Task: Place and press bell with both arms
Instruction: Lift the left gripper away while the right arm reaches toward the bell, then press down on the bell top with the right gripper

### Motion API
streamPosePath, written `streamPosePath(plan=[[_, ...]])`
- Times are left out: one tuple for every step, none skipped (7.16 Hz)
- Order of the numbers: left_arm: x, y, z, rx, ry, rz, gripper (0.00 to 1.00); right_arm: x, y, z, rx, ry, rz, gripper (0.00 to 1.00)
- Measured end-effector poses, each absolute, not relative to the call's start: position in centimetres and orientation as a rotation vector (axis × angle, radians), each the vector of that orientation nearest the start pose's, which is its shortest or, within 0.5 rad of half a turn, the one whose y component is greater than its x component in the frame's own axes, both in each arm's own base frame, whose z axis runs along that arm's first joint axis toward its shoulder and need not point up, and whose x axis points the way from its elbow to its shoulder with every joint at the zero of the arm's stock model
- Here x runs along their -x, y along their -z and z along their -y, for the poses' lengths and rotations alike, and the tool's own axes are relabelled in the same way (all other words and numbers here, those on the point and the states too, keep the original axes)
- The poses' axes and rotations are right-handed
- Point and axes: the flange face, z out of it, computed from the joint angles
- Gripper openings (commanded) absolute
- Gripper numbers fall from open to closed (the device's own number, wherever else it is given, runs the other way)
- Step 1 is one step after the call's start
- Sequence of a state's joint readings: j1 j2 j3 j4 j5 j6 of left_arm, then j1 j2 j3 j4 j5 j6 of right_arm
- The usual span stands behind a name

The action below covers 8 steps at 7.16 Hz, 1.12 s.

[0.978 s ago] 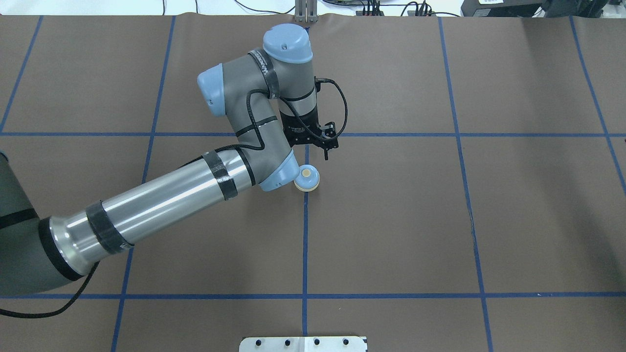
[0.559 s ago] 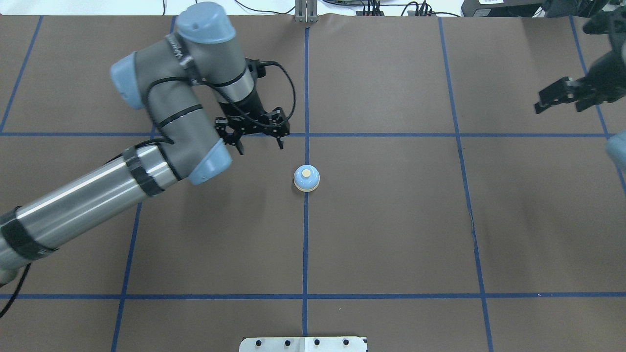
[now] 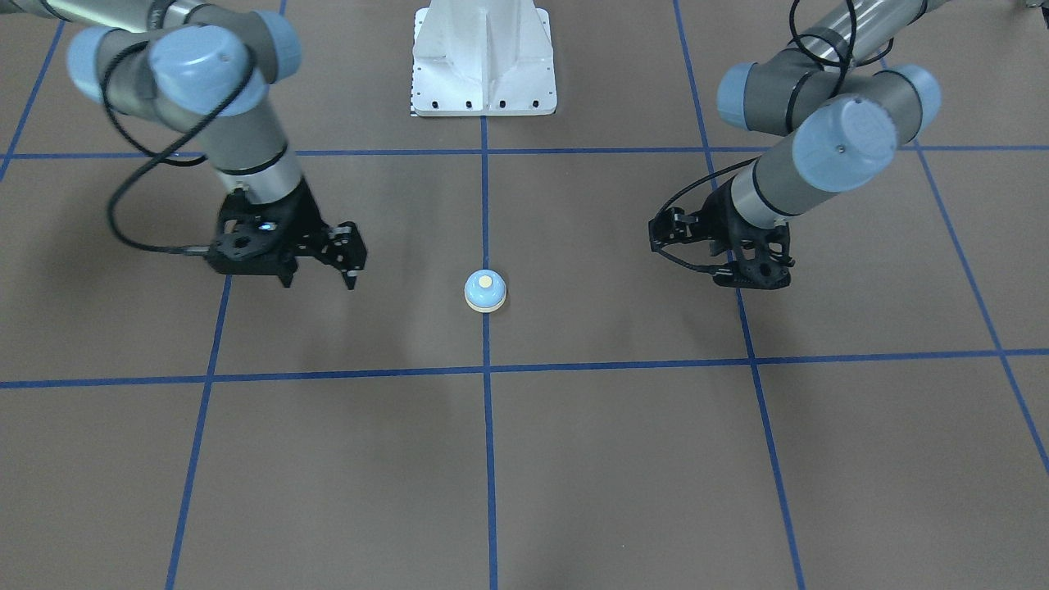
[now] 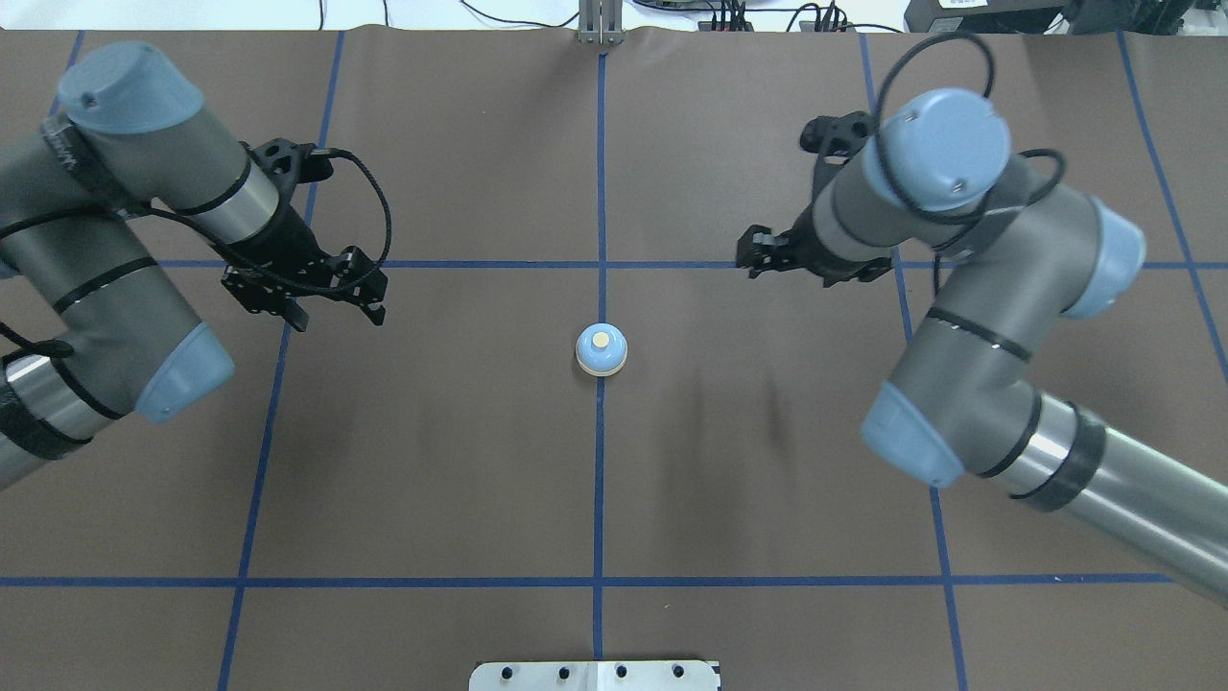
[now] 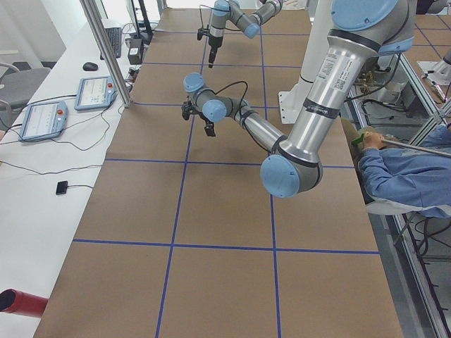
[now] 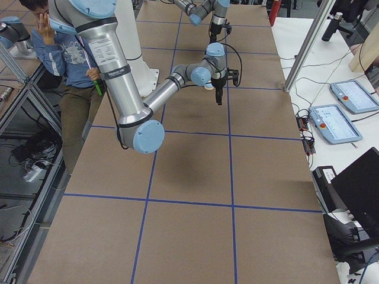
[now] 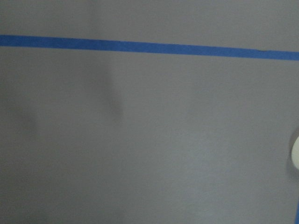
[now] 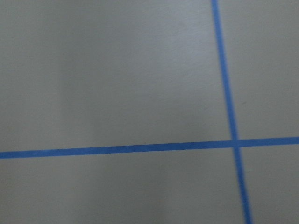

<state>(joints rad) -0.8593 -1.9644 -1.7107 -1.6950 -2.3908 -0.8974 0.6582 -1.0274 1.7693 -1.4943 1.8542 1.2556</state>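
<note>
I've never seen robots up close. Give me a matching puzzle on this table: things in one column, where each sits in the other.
1 bell
2 left end effector
3 right end effector
4 white pedestal

a left of the bell, overhead view
b top of the front-facing view
c on the centre blue line
d left of the bell, front-facing view

Pairs: 1-c, 2-a, 3-d, 4-b

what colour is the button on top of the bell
Cream; the bell under it is light blue. Shows best in the overhead exterior view.
</note>
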Motion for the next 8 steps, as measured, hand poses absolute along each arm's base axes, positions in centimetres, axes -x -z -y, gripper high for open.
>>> streamPosePath(plan=[[-34.3,-36.2,50.8,0.126,-0.106,-0.985,0.98,48.9,-22.5,47.0,-0.120,-0.238,0.868,0.22],[-33.2,-37.0,50.7,0.119,-0.104,-0.981,0.98,51.7,-19.9,46.5,-0.098,-0.262,0.891,0.00],[-31.9,-37.6,50.4,0.114,-0.094,-0.979,0.98,53.6,-18.0,46.3,-0.080,-0.277,0.904,0.00],[-30.8,-38.1,50.0,0.112,-0.084,-0.978,0.98,54.9,-17.1,46.4,-0.066,-0.282,0.903,0.00],[-30.3,-38.3,49.7,0.110,-0.080,-0.978,0.99,55.9,-17.1,46.5,-0.046,-0.281,0.893,0.00],[-30.1,-38.4,49.5,0.110,-0.079,-0.977,0.99,56.7,-17.5,46.6,-0.018,-0.274,0.882,0.00],[-29.9,-38.4,49.4,0.108,-0.079,-0.977,0.99,57.6,-17.8,46.7,0.006,-0.268,0.871,0.00],[-29.9,-38.3,49.4,0.106,-0.079,-0.978,0.99,58.4,-17.8,46.7,0.020,-0.263,0.863,0.00]])
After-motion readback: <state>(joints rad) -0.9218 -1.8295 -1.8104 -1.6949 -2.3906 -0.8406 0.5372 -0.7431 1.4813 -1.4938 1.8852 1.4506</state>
